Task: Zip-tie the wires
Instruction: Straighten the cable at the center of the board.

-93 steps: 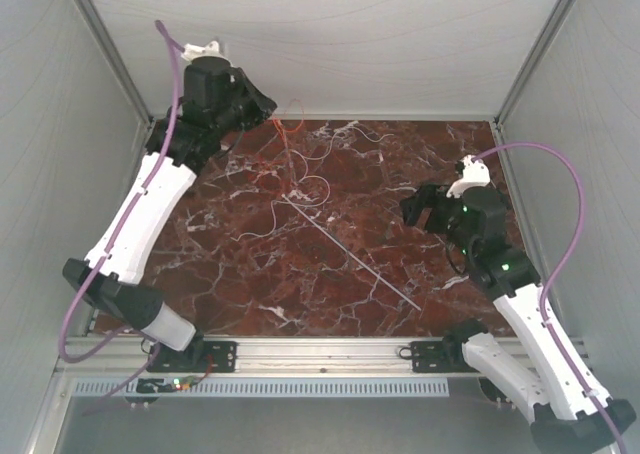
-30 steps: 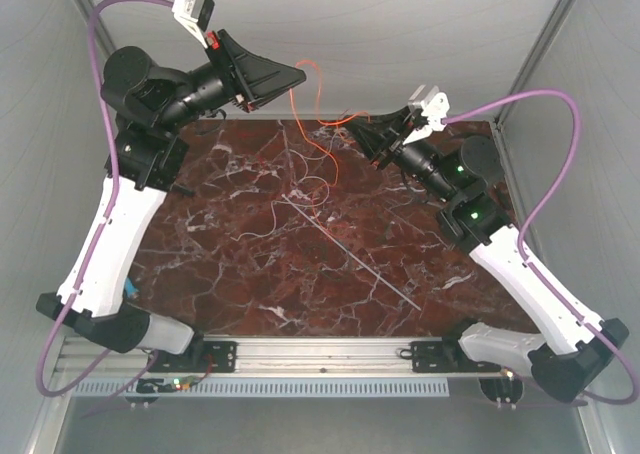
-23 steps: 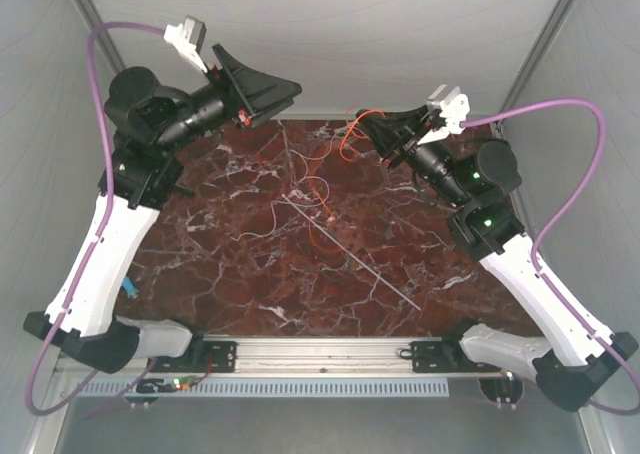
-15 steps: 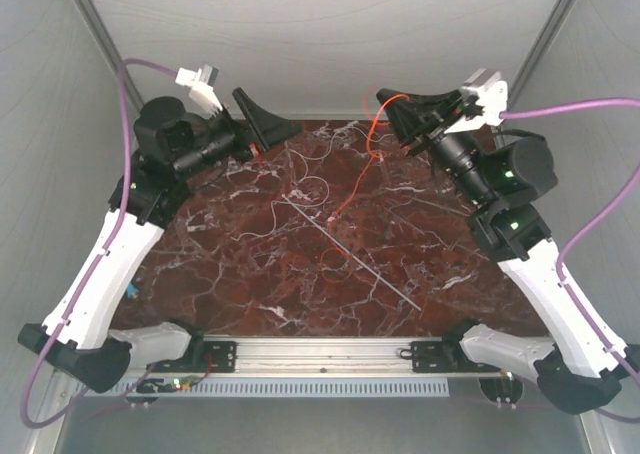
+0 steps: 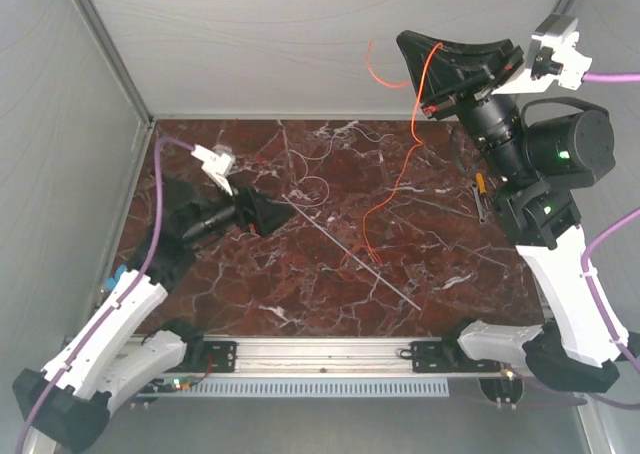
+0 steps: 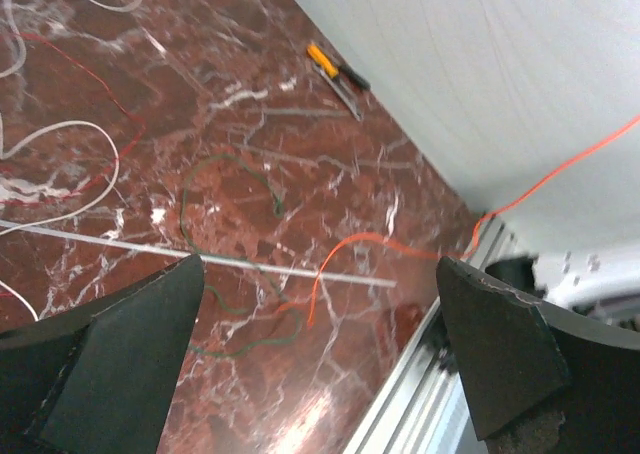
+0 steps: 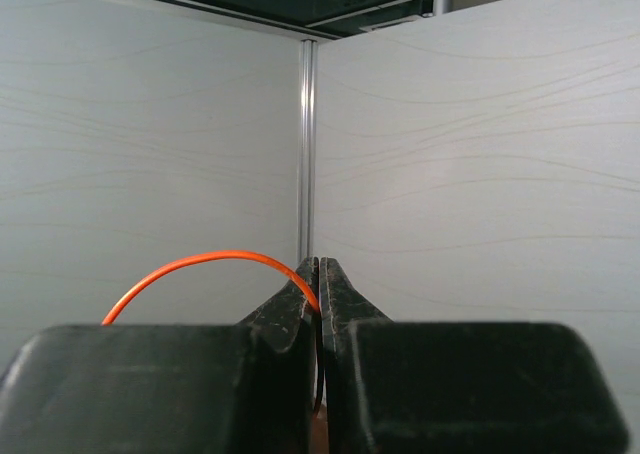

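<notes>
Two grippers: left gripper agape, right gripper pinching orange wire
Zip tie: one
Room: marble table, pale walls

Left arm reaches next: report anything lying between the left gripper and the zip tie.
Nothing visible blocks it. The open left gripper is still high above the zip tie; a white wire curls beside that end, and the orange wire crosses it farther along.
</notes>
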You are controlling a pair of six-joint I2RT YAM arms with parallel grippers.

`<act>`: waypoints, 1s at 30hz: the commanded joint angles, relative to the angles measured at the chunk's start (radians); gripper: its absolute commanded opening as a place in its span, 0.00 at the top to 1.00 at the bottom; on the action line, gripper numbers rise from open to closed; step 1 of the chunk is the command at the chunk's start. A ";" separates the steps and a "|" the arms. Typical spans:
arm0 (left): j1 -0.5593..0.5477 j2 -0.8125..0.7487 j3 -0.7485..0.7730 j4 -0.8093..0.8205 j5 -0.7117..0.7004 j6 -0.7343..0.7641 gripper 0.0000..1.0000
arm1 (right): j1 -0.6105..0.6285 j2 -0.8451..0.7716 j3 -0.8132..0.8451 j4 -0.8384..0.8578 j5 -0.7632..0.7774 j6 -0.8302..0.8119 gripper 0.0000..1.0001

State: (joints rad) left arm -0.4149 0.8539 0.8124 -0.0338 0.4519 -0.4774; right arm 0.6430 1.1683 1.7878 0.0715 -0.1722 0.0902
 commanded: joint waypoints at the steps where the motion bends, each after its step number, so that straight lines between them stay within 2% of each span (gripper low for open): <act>1: -0.015 -0.057 -0.147 0.283 0.221 0.172 0.00 | 0.009 0.042 0.092 -0.013 0.006 0.038 1.00; 3: -0.047 -0.057 -0.201 0.322 0.253 0.234 0.01 | 0.010 0.060 0.133 -0.015 0.006 0.052 1.00; 8: -0.177 0.000 -0.271 0.408 0.222 0.396 0.01 | 0.010 0.099 0.222 -0.008 0.006 0.084 1.00; 13: -0.256 0.121 -0.283 0.523 0.266 0.411 0.00 | 0.012 0.112 0.253 -0.012 0.011 0.088 1.00; 17: -0.324 0.235 -0.283 0.608 0.249 0.420 0.00 | 0.014 0.109 0.255 -0.009 0.016 0.097 1.00; 20: -0.348 0.324 -0.295 0.726 0.215 0.386 0.01 | 0.015 0.107 0.259 -0.007 0.019 0.100 1.00; 23: -0.365 0.408 -0.293 0.842 0.243 0.336 0.02 | 0.016 0.107 0.263 -0.012 0.024 0.094 1.00; 30: -0.424 0.569 -0.196 0.863 0.354 0.342 0.02 | 0.016 0.118 0.293 -0.027 0.026 0.093 1.00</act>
State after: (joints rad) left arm -0.8093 1.3693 0.5358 0.6891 0.7212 -0.1493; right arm 0.6525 1.2812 2.0384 0.0444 -0.1589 0.1741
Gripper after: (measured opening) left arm 0.974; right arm 0.002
